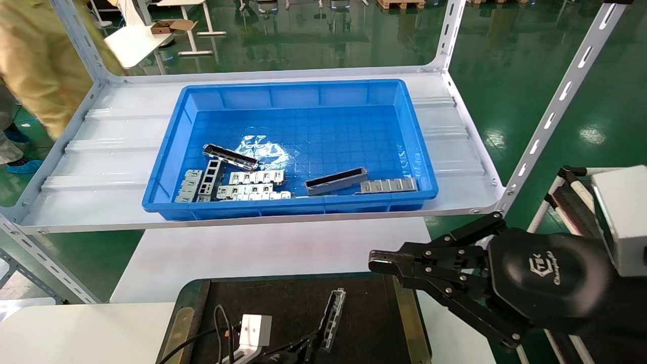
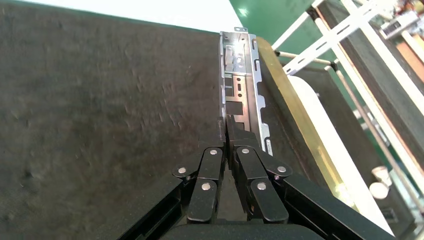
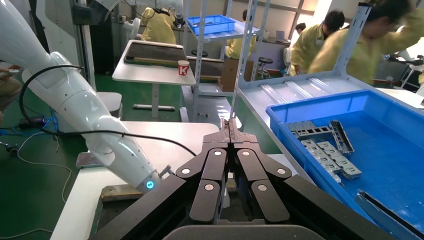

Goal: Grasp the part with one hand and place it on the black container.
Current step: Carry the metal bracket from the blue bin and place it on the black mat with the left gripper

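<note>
The head view only catches the left gripper (image 1: 308, 344) at the very bottom edge, half cut off, so it's the left wrist view that tells the story: the gripper (image 2: 227, 131) has its fingers pinched together on the near end of the part (image 2: 240, 85), and the rest of the part sticks straight out beyond the fingertips. The part lies low over the tray (image 2: 100, 115), close to its brass-coloured rim strip on the robot's right; whether it actually touches the dark surface is hard to tell. In the head view the part (image 1: 334, 318) has its long axis running near to far, the far end tipped a bit toward the right, roughly in line with that rim of the tray (image 1: 404, 313). The head view also shows what the wrist views miss: the blue bin (image 1: 414, 151) up on the white shelf (image 1: 101, 162), with more metal pieces lying in its near half. The right gripper (image 1: 376, 263) hangs off past the tray's right rim, and the right wrist view shows it (image 3: 230, 125) closed with nothing in it, fingertips touching. That same view picks up the left arm (image 3: 85, 105) and the bin (image 3: 300, 107).
</note>
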Motion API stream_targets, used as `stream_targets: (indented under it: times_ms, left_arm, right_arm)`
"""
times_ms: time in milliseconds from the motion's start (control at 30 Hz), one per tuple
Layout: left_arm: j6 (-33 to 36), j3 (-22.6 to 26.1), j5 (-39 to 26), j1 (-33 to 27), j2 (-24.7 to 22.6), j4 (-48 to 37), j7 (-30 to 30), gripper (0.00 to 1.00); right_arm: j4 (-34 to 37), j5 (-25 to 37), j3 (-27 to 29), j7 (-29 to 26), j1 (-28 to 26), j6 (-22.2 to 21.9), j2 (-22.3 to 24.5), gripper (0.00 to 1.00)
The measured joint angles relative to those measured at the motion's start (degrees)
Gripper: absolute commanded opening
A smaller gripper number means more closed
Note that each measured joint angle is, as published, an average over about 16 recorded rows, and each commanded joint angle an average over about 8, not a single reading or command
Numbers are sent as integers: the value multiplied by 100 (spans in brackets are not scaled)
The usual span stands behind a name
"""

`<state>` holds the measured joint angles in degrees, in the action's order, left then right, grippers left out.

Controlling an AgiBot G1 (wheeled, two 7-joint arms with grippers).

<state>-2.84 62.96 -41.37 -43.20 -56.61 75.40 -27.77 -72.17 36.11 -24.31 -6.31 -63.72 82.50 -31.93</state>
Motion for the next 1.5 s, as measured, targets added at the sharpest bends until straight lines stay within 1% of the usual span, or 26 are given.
stream_targets:
  times_ms: [333, 567, 867, 1267, 1367, 1433, 1467, 1500]
  left_arm:
    - [-1166, 730, 800, -373, -346, -5, -194, 0]
    - [-1659, 992, 1191, -575, -569, -78, -161, 0]
    - [-1834, 969, 1256, -595, -873, -350, -232, 0]
    - [-1691, 701, 857, -444, -1243, -883, -418, 0]
    - [-1644, 637, 749, -409, -1298, -981, -455, 0]
    - [-1615, 597, 683, -388, -1326, -1034, -478, 0]
    - [-1601, 579, 653, -378, -1338, -1058, -489, 3]
    - [-1590, 561, 625, -369, -1350, -1079, -499, 10]
  right_arm:
    - [0, 0, 0, 0, 0, 0, 0, 0]
    - [0, 0, 0, 0, 0, 0, 0, 0]
    - [0, 0, 0, 0, 0, 0, 0, 0]
    - [0, 0, -1, 0, 0, 0, 0, 0]
    - [0, 0, -1, 0, 0, 0, 0, 4]
    - [0, 0, -1, 0, 0, 0, 0, 11]
    - [0, 0, -1, 0, 0, 0, 0, 18]
    - [0, -1, -1, 0, 0, 0, 0, 31]
